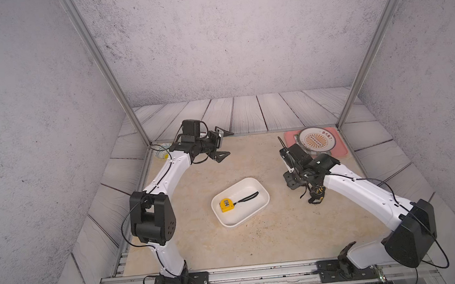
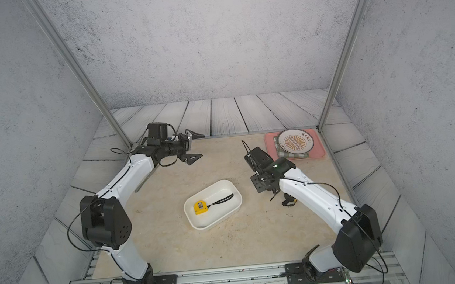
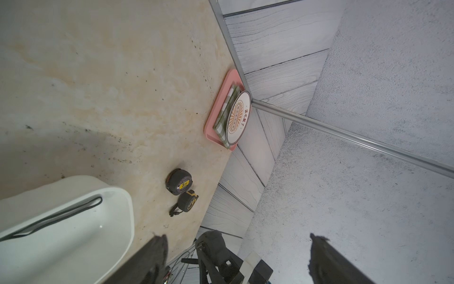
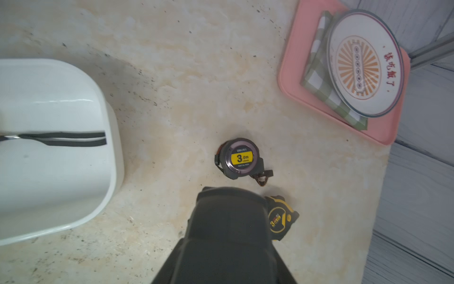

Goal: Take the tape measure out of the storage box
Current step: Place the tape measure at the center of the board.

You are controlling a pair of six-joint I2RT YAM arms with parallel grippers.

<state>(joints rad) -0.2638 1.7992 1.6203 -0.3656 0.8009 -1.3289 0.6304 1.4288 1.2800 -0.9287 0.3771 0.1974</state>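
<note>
Yellow tape measure (image 1: 226,205) shows only from above; left jaws gape empty, right unclear.

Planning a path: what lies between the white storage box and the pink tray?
In the right wrist view, a dark tape measure lies on the table between storage box and pink tray, touching neither.
</note>
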